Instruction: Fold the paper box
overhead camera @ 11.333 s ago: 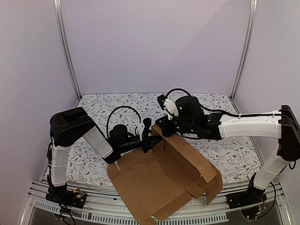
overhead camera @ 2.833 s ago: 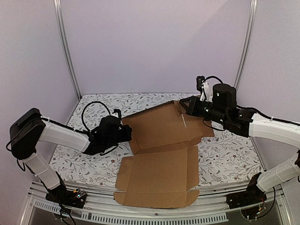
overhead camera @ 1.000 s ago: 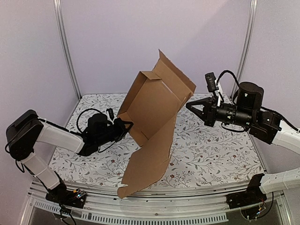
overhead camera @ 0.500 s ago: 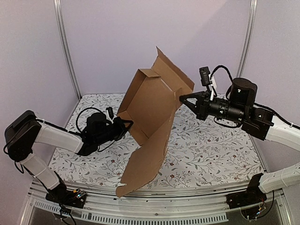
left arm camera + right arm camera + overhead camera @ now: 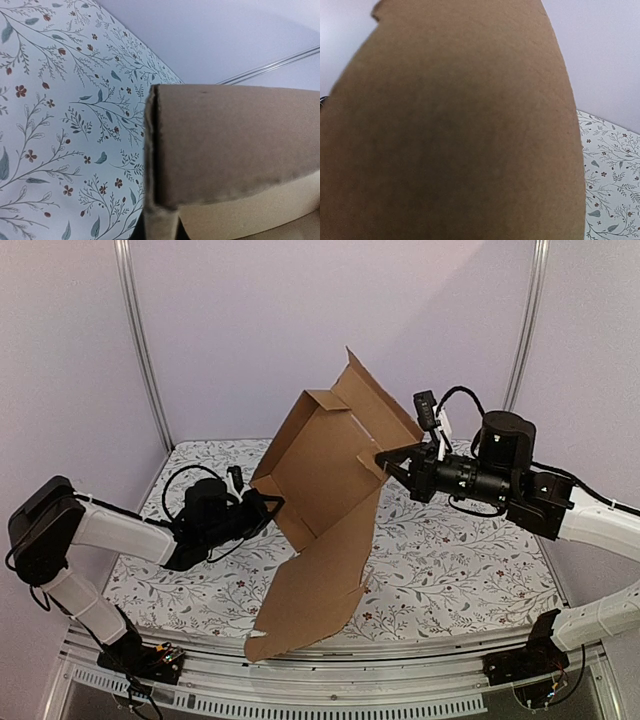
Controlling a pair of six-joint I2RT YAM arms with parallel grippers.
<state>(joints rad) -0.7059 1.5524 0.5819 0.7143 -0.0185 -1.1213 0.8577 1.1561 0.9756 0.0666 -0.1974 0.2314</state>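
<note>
Paper box: one counted, single brown cardboard sheet; flap number not determinable. Same one sheet seen in both wrist views.
Robot arms: two counted, left arm and right arm.
Pincers: two counted, one per arm, left pincer and right pincer.
Tabletop: one counted, floral print noted over whole surface.
Metal uprights: two counted at rear corners, left upright and right upright.

The left arm lies low, stretched in toward the middle, its left claw pinched tight on an edge of the paper box. The right arm rides higher, forearm near level, its right claw closed to a point and aimed leftward.
</note>
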